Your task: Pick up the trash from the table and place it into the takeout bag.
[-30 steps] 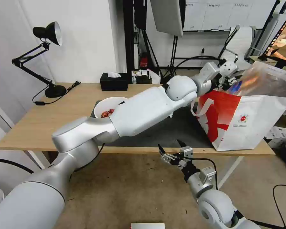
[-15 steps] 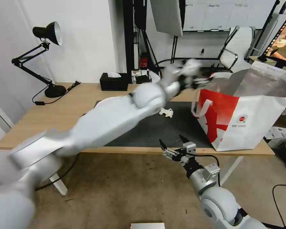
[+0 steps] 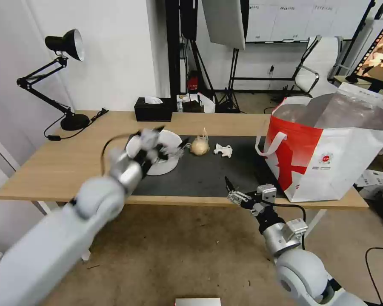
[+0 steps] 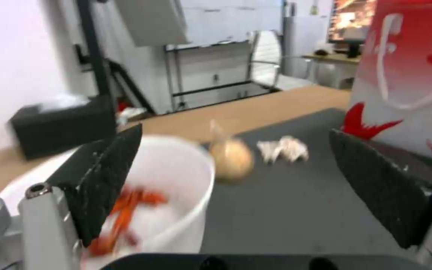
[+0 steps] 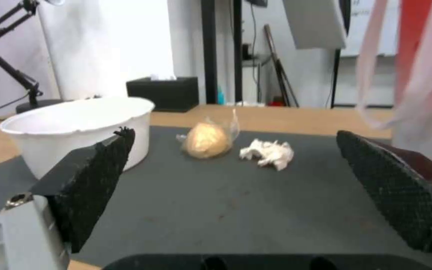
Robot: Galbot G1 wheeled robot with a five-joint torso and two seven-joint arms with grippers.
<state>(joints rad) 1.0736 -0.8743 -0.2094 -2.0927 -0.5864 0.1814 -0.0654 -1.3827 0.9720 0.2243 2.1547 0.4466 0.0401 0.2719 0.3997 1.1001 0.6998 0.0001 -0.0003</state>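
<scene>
The right gripper's (image 3: pixel 238 192) fingers are spread wide and empty at the table's (image 3: pixel 51 161) near edge. Farther in, the left gripper (image 3: pixel 164 142), also open and empty, hangs over the white bowl (image 3: pixel 168 163) of red shells, with the knotted bag (image 3: pixel 199 146) and crumpled tissue (image 3: pixel 223 150) beyond, beside the takeout bag (image 3: pixel 327 157).

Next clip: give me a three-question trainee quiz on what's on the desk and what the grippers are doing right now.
1. True or false: the crumpled tissue lies on the dark mat.
2. Which item sits nearest the left gripper? A) bowl of shells B) takeout bag C) desk lamp
3. Fill in: the right gripper hangs before the desk's front edge with its fingers ____.

Key: 1 true. 2 A. 3 open.
</scene>
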